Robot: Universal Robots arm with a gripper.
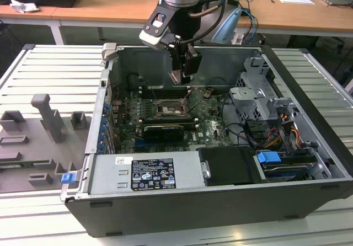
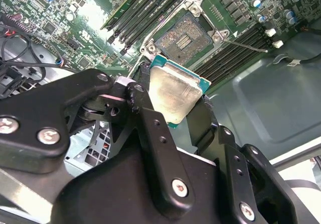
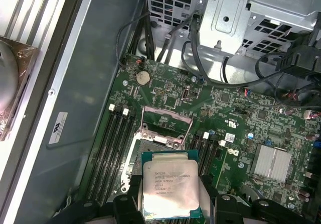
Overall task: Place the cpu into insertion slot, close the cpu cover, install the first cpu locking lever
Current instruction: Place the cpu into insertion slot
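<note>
The end effector [image 2: 171, 103] is gripping the cpu [image 2: 176, 92] near the insertion slot [image 2: 183, 38]; lowering it tilted risks seating it crooked.

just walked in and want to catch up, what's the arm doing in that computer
The robot arm's gripper hangs inside the open computer case with the cpu clamped in it. The cpu is above the motherboard, close to the insertion slot but not seated in it. The slot's contacts are bare, and the cpu cover is flipped open beside it, not yet closed.
</note>
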